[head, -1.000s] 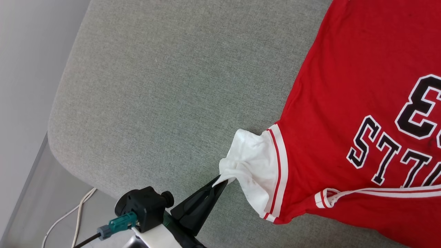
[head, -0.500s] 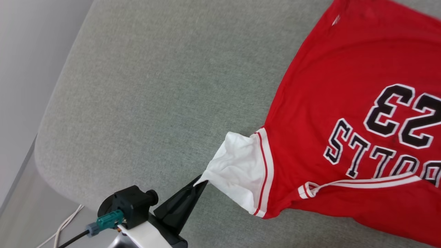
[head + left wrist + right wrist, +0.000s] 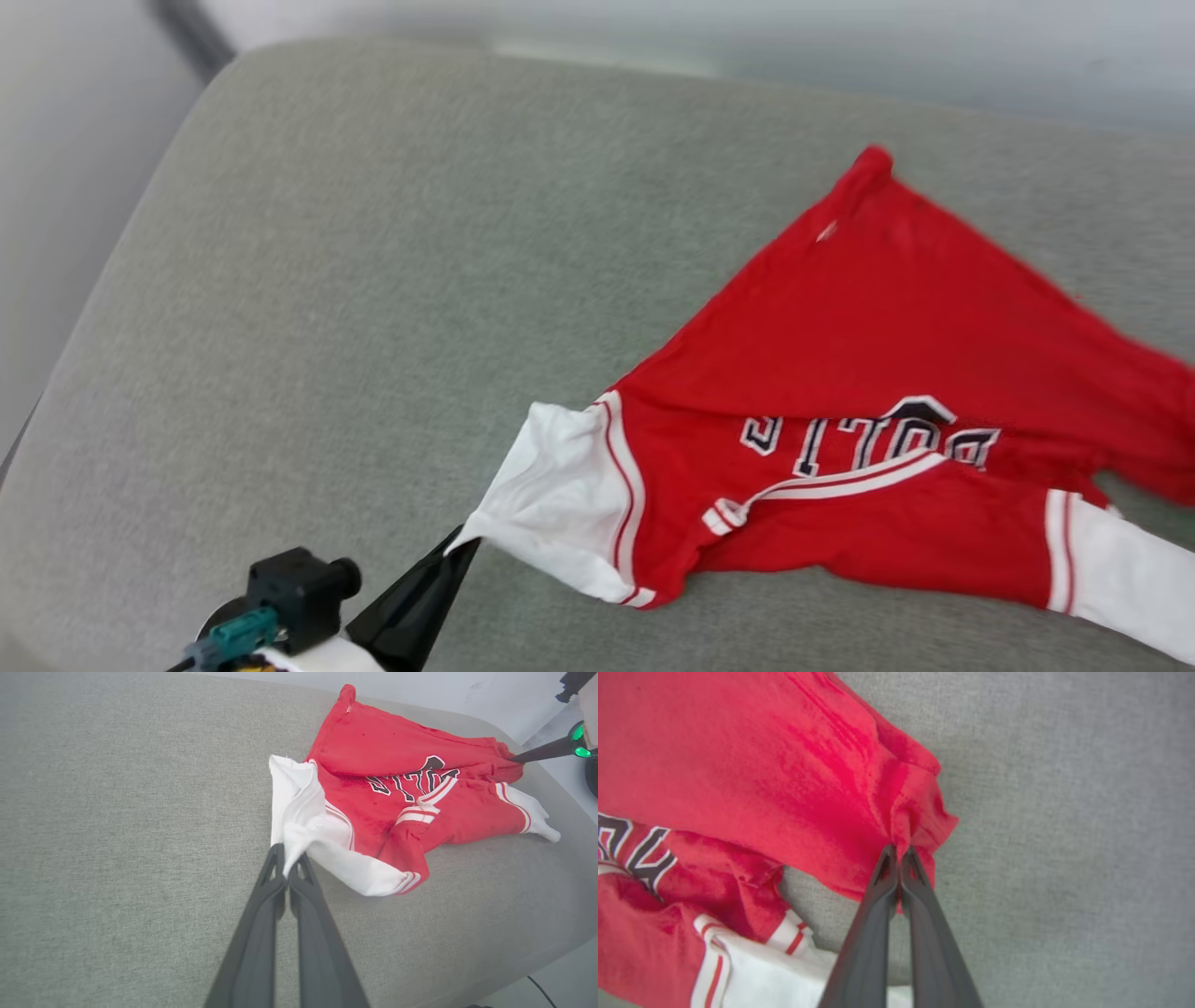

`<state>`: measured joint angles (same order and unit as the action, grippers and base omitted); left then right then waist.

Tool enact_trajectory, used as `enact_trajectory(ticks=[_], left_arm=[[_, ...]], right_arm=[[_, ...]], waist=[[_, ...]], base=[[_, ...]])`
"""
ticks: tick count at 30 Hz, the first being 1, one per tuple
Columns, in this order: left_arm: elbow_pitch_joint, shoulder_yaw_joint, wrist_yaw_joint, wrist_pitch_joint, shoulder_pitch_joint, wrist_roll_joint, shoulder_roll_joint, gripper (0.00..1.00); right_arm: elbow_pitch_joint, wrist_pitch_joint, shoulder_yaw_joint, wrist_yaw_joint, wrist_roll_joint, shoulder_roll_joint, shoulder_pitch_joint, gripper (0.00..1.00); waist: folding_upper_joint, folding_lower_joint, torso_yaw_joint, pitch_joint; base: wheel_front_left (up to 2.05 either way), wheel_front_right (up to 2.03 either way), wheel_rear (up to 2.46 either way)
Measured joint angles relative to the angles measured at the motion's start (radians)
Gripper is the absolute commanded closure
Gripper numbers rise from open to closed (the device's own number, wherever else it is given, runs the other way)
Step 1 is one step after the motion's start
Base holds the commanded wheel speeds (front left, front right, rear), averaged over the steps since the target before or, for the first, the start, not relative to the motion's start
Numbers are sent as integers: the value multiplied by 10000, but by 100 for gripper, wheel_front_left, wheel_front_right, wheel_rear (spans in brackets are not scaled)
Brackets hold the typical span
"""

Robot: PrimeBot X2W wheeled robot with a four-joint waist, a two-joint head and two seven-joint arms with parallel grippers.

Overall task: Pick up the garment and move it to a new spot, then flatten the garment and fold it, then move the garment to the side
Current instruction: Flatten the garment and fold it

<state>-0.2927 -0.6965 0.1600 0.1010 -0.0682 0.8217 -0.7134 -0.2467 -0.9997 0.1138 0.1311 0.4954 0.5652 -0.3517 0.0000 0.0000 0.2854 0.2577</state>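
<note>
Left gripper [image 3: 462, 548] was clamped shut on the white sleeve of the jersey [image 3: 868, 308]; right gripper [image 3: 900, 853] was pinched tight on a bunched red edge. The jersey lay rumpled, partly folded over itself, on a grey cushion [image 3: 327, 280]. Black, white-outlined "BULLS" showed upside down in the head view, its top hidden under the fold.

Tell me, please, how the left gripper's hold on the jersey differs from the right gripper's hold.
The left gripper pinches the tip of a white sleeve; the right gripper pinches a bunched red edge of the garment. The sleeve at the left gripper is drawn into a taut point; the red cloth at the right gripper crumples in folds. Shared: both pairs of jaws are shut on the garment over the grey cushion.
</note>
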Motion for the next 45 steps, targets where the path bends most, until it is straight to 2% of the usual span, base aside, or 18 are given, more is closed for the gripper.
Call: enact_trajectory(ticks=[6,13,21,22,23,31,38,45], left_arm=[[242,242,178,318,615,441,-36,100],[598,431,255,625,1021,780,-21,100],[880,541,169,738,997,953,92,100],[888,531,163,738,992,951,105,100],[895,520,161,738,988,951,115,100],[736,382,157,639,825,796,117,100],[272,123,102,435,323,380,242,100],[-42,-213,-33,228,-360,-15,591,100]], right_arm=[[320,644,40,0,552,-71,1710,100],[523,815,518,0,871,-552,3349,100],[857,1285,491,0,1141,-955,4144,100],[899,1429,491,-2,1110,-945,4141,17],[934,1580,481,0,1026,-924,4128,0],[1939,1703,-82,-2,1315,-556,3407,0],[3097,872,-861,-2,1367,-261,1727,0],[2688,-280,-2034,0,696,-148,-500,0]], waist=[[0,-1,-756,-863],[0,-2,-1453,-1523],[0,-2,-1786,-1725],[0,-2,-1800,-1726],[0,-2,-1805,-1721],[0,-1,-1663,-1568],[0,-1,-1164,-1011],[0,1,-313,-171]], base=[[0,0,0],[0,0,0],[0,0,0],[0,0,0],[0,0,0],[0,0,0],[0,0,0],[0,0,0]])
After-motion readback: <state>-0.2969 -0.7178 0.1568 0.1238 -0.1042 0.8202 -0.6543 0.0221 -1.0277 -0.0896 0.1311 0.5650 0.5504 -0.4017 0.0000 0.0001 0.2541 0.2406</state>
